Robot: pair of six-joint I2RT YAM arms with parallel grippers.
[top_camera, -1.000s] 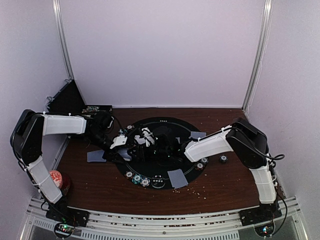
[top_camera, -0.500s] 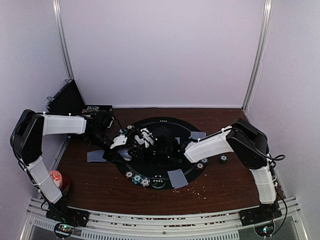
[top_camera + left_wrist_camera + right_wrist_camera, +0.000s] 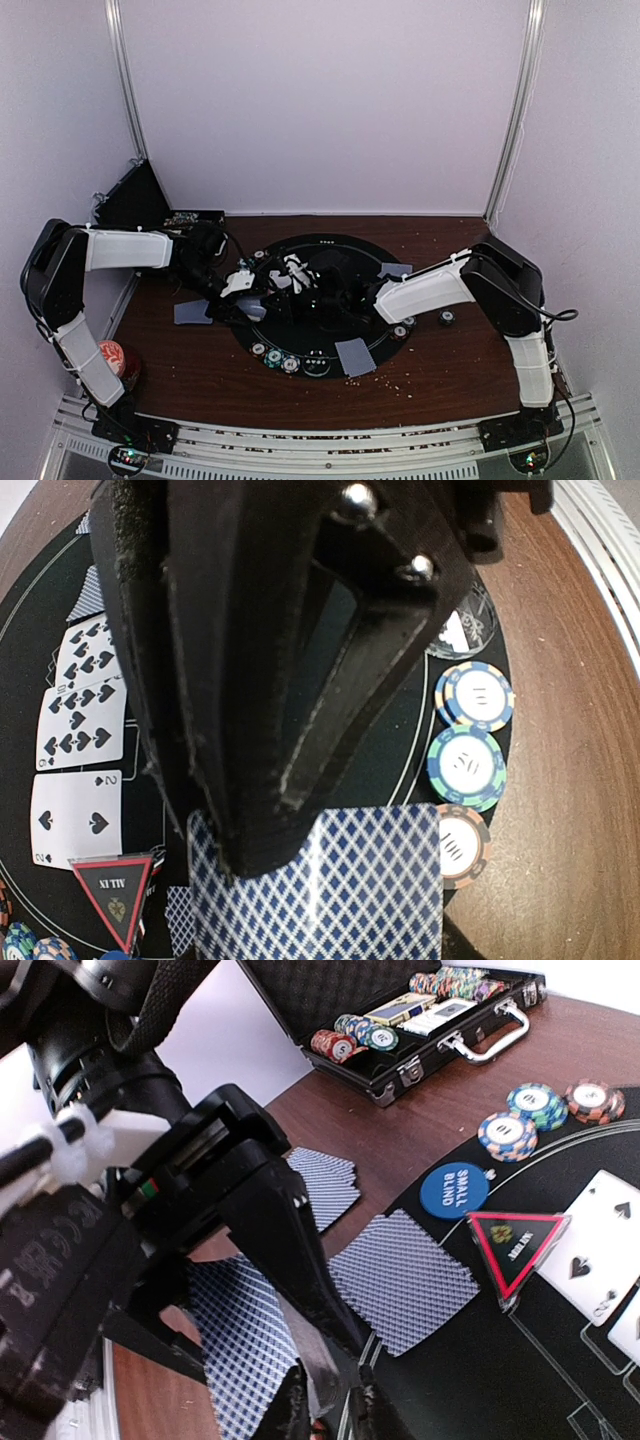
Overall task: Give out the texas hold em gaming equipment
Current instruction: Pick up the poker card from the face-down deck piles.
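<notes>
Pinching a blue diamond-backed playing card (image 3: 330, 900), the left gripper (image 3: 270, 835) holds it over the 9 o'clock side of the round black felt mat (image 3: 360, 255). The right gripper (image 3: 332, 1405) sits beside that card; whether it grips anything is unclear.

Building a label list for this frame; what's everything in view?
table: one, brown wood
mat: one, black, round, table centre
case: one, black, open, far left, chips inside
can: one, red-topped, near left
chips: several, striped mixed colours, mat rim
face-down cards: at least three, blue-backed, around mat
face-up cards: at least three, spades, on mat
triangle: one, red, on mat
button: one, blue, mat rim
left gripper: shut on card
right gripper: at that card, state unclear
</notes>
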